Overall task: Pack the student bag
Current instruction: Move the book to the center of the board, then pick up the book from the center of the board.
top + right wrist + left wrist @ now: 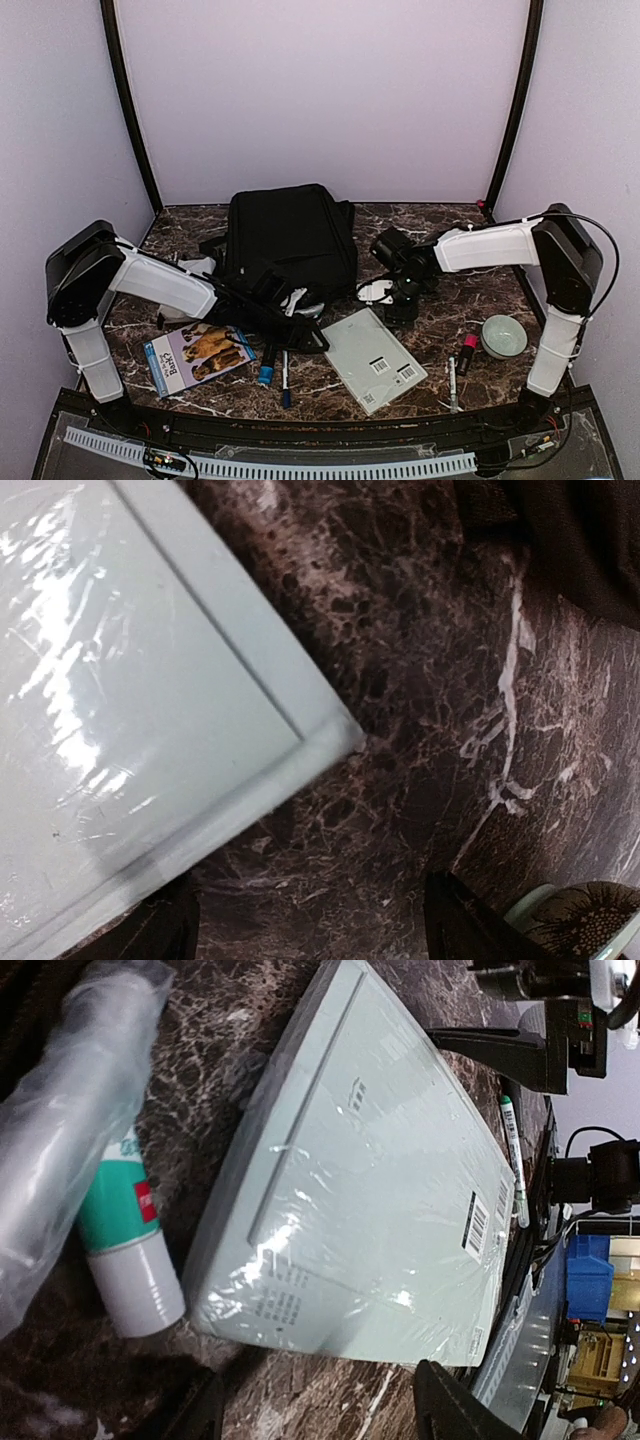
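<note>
The left gripper (320, 1395) is hanging low over the table (470, 230) with its fingers (450, 1405) spread wide. It is holding nothing and touching nothing. Just ahead of it a pale flat pack (370, 1180) in shiny wrap is lying on the marble. A white-and-green tube (125, 1260), partly in clear plastic, is lying just beside the pack's edge.

The right gripper (310, 900) is also gaping wide and carrying nothing. It is hovering over bare marble just off one corner of the pack.

The bag (290, 240) is lying flat at the back middle of the table. From above, the left gripper is sitting just in front of its near edge. The right gripper is sitting just off the bag's near right corner, and black fabric is showing at the top right of the right wrist view. Neither gripper is touching the bag.
</note>
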Available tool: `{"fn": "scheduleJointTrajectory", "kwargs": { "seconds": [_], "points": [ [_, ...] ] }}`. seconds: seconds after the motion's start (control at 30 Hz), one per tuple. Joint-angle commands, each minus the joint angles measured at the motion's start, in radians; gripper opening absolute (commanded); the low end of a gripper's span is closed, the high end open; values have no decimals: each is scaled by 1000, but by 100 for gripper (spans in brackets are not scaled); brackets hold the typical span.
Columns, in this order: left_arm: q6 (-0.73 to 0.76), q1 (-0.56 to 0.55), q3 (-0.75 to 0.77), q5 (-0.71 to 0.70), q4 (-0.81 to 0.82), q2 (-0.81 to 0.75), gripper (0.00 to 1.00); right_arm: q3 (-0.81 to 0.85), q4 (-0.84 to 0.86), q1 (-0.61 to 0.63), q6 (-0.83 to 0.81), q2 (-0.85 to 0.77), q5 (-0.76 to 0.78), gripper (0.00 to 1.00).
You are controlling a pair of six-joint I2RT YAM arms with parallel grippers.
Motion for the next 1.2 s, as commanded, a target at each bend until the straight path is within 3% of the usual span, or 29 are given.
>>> {"fn": "scheduleJointTrajectory", "kwargs": {
  "seconds": [0.0,0.17,0.43,0.67,0.97,1.17],
  "points": [
    [-77,3,-40,-63,-53,-102,67,-17,40,-4,98,-30,20,79],
    [-149,3,-78,-29,-40,-143,67,8,-84,-108,206,-129,-65,79],
    [-374,-2,-186,-30,154,-154,67,-54,-174,-187,355,-164,-572,72],
    [-503,-35,-197,-107,191,-114,72,-122,-118,-187,483,-115,-657,73],
    [-645,-88,-149,-123,185,-32,75,-165,-108,-186,541,-15,-713,62],
    [-788,-89,-142,-75,314,94,76,-172,-74,-187,597,69,-812,52]
  ]
}}
